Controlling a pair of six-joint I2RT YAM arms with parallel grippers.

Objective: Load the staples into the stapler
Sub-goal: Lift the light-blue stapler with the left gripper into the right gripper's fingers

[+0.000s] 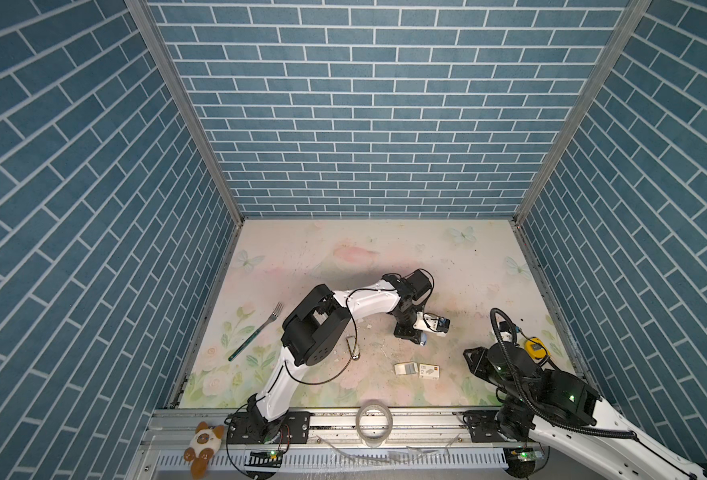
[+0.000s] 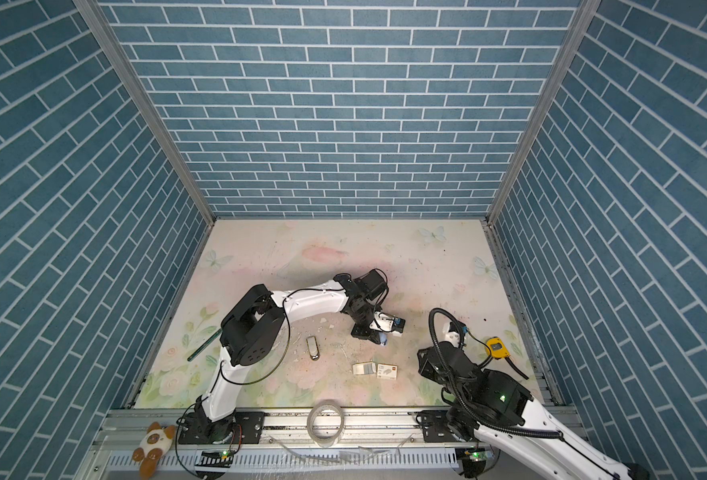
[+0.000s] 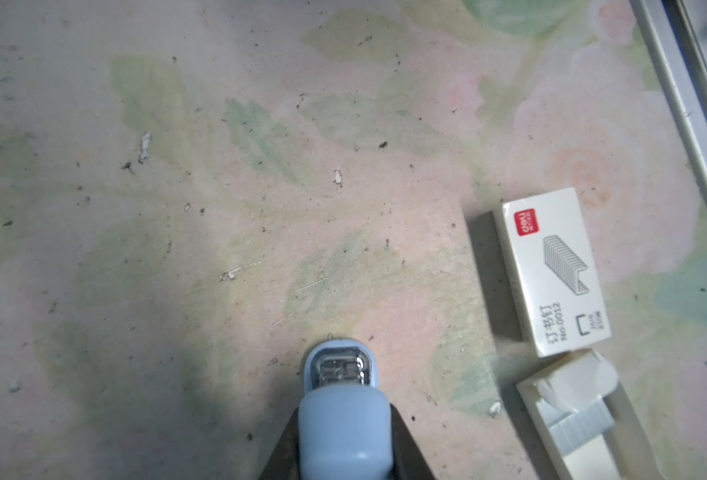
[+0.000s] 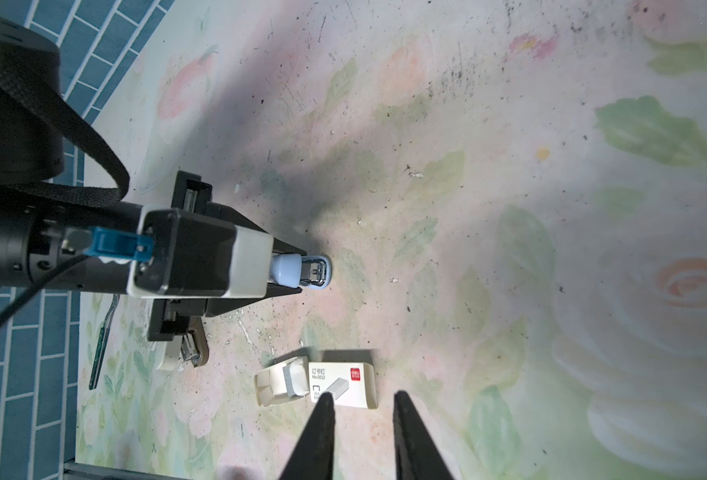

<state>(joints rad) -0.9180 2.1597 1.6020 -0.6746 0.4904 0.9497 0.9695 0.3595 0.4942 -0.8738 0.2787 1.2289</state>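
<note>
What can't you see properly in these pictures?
- Blue stapler: back end cut off by the left wrist view's edge.
- Inner tray: far end cut off there too.
- Fork: tines hidden behind the left arm in a top view.
- Staple box: print too small in both top views.

Table [image 1: 343, 257] bears fork [image 1: 256, 332], staples [image 1: 429, 371].

A: left gripper [image 1: 419, 337] status?
B: mid floral mat [image 1: 343, 257], pointing down, clamped on the pale-blue stapler [image 1: 424, 341], only its tip shows
A: staple box [image 1: 429, 371]?
B: flat on the mat, nearer the front rail [image 1: 331, 419], white inner tray [image 1: 405, 368] just beside it on its left, both clear of the stapler
A: anything else?
B: green-handled fork [image 1: 256, 330] at mat's left side, yellow tape measure [image 1: 535, 348] at right, tape roll [image 1: 374, 419] on the rail
</note>
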